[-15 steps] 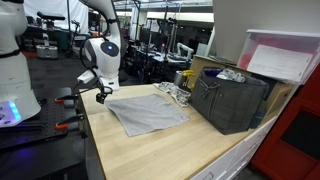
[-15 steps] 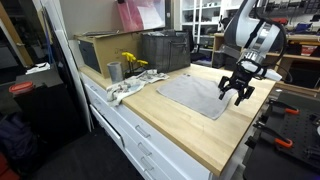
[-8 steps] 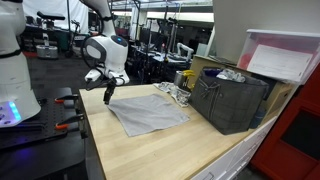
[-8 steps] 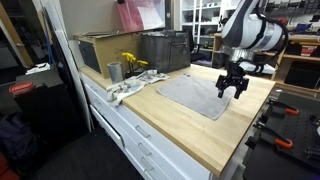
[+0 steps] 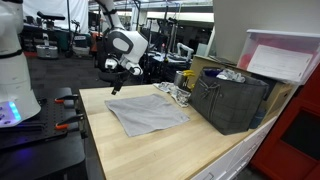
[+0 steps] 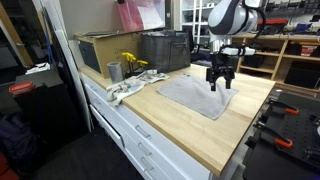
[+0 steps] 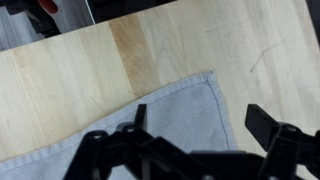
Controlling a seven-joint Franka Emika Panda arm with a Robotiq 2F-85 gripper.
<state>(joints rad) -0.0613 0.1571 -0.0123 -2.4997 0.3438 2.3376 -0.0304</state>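
Note:
A grey cloth (image 5: 148, 112) lies flat on the wooden worktop (image 5: 165, 150); it also shows in an exterior view as the cloth (image 6: 195, 96). My gripper (image 5: 115, 82) hangs a little above the cloth's near corner, also seen as the gripper (image 6: 219, 80). Its jaws stand wide apart with nothing between them. In the wrist view the gripper (image 7: 203, 125) hovers over one corner of the cloth (image 7: 160, 115), with bare wood (image 7: 80, 65) beyond. Neither dark finger (image 7: 272, 127) touches the fabric.
A black crate (image 5: 232, 100) and a white-lidded bin (image 5: 285, 55) stand at one end of the worktop. Beside them sit a metal can (image 6: 115, 71), yellow objects (image 6: 132, 62), a crumpled white rag (image 6: 125, 90) and a cardboard box (image 6: 98, 48). Drawers front the counter (image 6: 140, 140).
The gripper has risen and shifted slightly, still by the cloth's near corner. Its jaws have spread slightly wider. The cloth has not moved.

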